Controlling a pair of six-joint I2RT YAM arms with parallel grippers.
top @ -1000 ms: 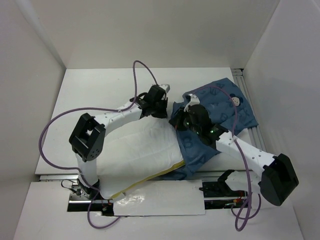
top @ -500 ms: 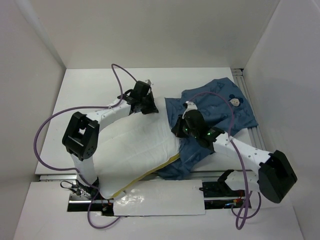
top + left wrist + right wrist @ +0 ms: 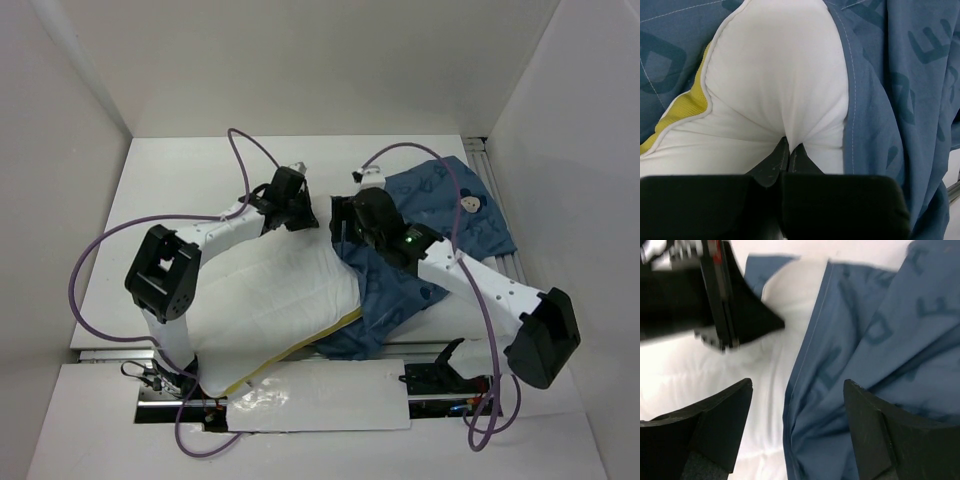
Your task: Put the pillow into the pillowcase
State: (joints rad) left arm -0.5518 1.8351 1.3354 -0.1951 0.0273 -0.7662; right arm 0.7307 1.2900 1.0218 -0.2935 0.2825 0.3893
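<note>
The white pillow [image 3: 270, 295] with its yellow trim [image 3: 300, 350] lies across the table's middle, and its right end is tucked into the blue pillowcase [image 3: 455, 225]. My left gripper [image 3: 300, 212] is at the pillow's far corner, shut on a pinch of white pillow fabric [image 3: 785, 100], with the pillowcase [image 3: 890, 75] wrapping both sides of that corner. My right gripper [image 3: 345, 228] hovers open over the pillowcase hem [image 3: 805, 355], one fingertip above the pillow [image 3: 765, 385] and the other above blue cloth [image 3: 880, 330], holding nothing.
White walls enclose the table on three sides. An aluminium rail [image 3: 497, 190] runs along the table's right edge. Purple cables [image 3: 240, 150] loop above both arms. The left gripper's black fingers [image 3: 747, 320] sit close to the left of the right gripper.
My right gripper has opened, let go of the pillowcase and shifted toward the back. My left gripper first pulled the pillow corner left, then stayed still, shut.
</note>
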